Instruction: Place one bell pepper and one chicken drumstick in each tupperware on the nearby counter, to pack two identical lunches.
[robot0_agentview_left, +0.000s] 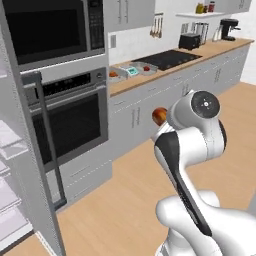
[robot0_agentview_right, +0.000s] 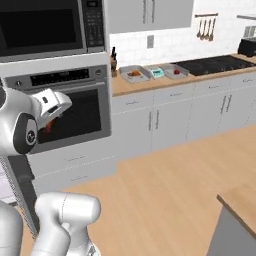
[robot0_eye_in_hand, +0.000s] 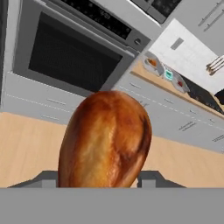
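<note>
One chicken drumstick (robot0_eye_in_hand: 105, 140) clamped in gripper (robot0_eye_in_hand: 101, 178)

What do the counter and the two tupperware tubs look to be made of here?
The counter looks like light-brown wood with a matte finish, going by its even tan tone. Both tupperware tubs appear to be grey plastic or metal; their dull flared rims leave it open at this distance.

Ahead of me at eleven o'clock a built-in oven (robot0_agentview_right: 70, 107) is sitting under a microwave (robot0_agentview_right: 47, 25). Toward one o'clock, a small white scale (robot0_agentview_right: 157, 72) with a teal display is resting beside a black cooktop (robot0_agentview_right: 215, 64), utensils (robot0_agentview_right: 204, 27) are hanging above, and a toaster (robot0_agentview_left: 189, 41) and coffee maker (robot0_agentview_left: 229, 29) are standing farther along.
</note>
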